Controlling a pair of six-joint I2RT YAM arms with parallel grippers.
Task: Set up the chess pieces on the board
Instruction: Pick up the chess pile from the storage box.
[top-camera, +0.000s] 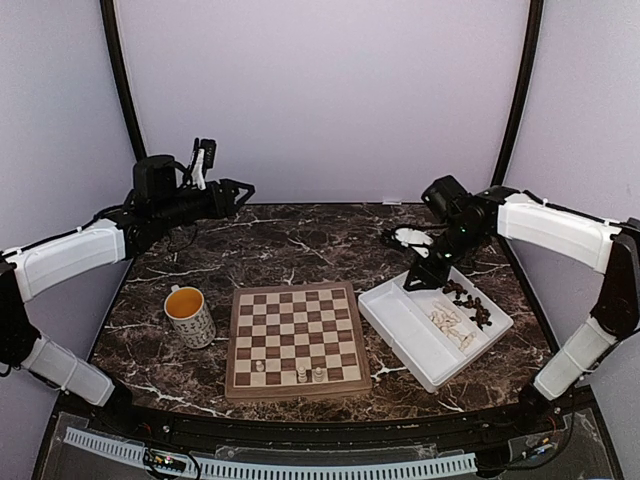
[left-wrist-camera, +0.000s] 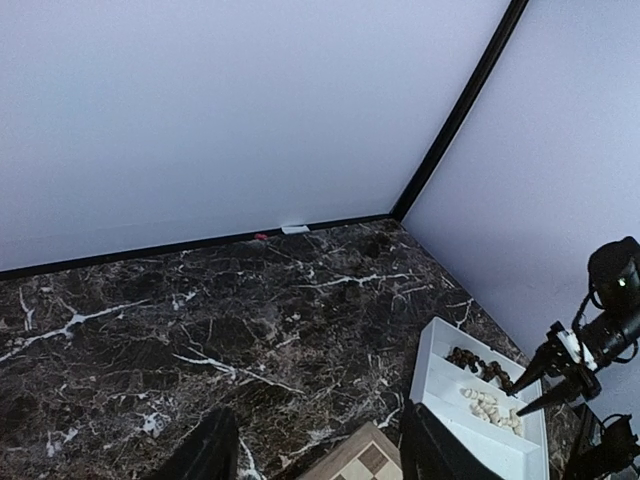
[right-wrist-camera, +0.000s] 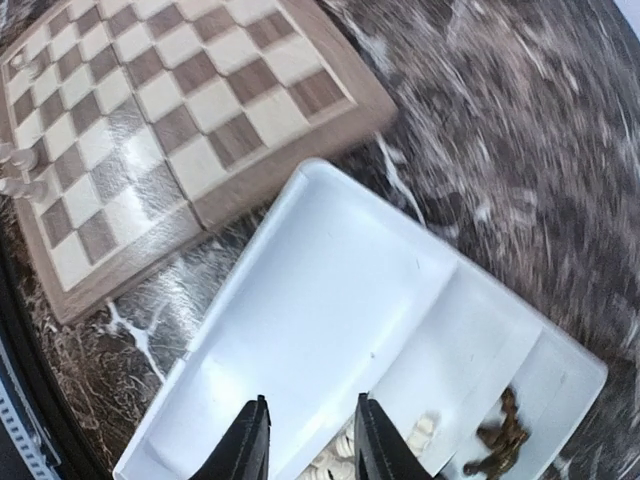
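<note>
The chessboard (top-camera: 296, 337) lies at the front middle of the table with three pale cream pieces (top-camera: 301, 373) on its near rows; it also shows in the right wrist view (right-wrist-camera: 170, 120). The other cream pieces (top-camera: 450, 322) and dark brown pieces (top-camera: 468, 300) lie in compartments of the white tray (top-camera: 405, 325). My right gripper (top-camera: 425, 275) is open and empty, hovering over the tray's far end; in its wrist view (right-wrist-camera: 305, 440) the fingers hang above the tray (right-wrist-camera: 330, 290) near the cream pieces. My left gripper (top-camera: 240, 190) is open and empty, raised at the back left.
A white mug (top-camera: 189, 315) with an orange-coloured inside stands left of the board. The dark marble table (top-camera: 300, 245) stretches behind the board. In the left wrist view the tray (left-wrist-camera: 480, 400) and the right arm (left-wrist-camera: 590, 340) show at the right.
</note>
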